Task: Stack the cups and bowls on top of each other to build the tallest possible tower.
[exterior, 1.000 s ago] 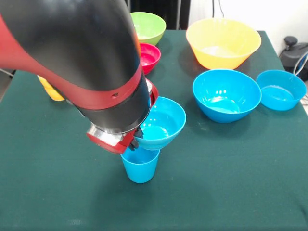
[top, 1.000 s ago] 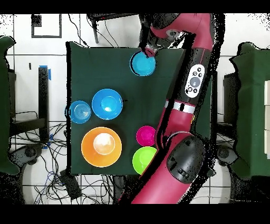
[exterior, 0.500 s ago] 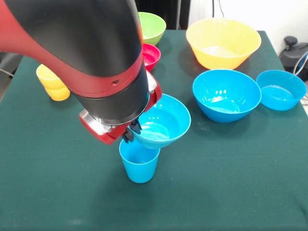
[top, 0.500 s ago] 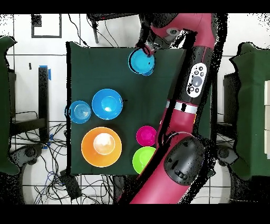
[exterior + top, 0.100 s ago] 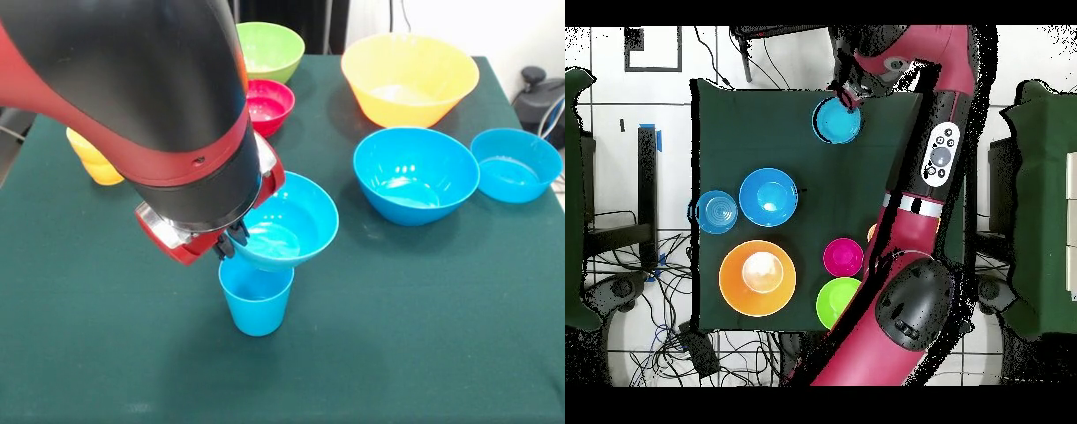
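the blue bowl [image 5: 284, 223] is pinched at its rim by the hand [image 5: 231, 240], tilted above the blue cup [image 5: 256, 302]; released off-centre, it could be tipped off or the cup toppled.

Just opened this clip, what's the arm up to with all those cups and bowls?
The Sawyer arm's pincer is clamped on the rim of a small blue bowl, holding it tilted over an upright blue cup near the table's front. The bowl looks not yet seated level on the cup. Unstacked on the green table wait a big yellow-orange bowl, two more blue bowls, a red bowl, a green bowl and a yellow cup.
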Controlling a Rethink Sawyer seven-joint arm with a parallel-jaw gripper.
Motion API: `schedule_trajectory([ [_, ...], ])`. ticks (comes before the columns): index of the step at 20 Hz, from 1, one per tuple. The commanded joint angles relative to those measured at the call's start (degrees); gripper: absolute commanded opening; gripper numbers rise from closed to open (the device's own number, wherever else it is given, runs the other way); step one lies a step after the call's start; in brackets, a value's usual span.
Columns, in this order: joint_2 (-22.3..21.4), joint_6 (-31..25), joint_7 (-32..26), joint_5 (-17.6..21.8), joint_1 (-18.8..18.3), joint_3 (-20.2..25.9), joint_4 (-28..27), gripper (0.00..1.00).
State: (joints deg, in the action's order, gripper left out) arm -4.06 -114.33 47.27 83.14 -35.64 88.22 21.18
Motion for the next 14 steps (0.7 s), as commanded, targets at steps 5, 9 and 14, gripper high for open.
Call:
schedule_trajectory([
  [5, 0.97, 2.15, 1.77, 3.58, 0.8, -4.32, -4.06, 0.0],
  [9, 1.61, 1.73, 0.48, 3.98, 0.72, -3.04, -4.94, 0.0],
  [14, 2.1, 1.03, -1.1, 4.86, 0.7, -1.79, -5.85, 0.0],
])
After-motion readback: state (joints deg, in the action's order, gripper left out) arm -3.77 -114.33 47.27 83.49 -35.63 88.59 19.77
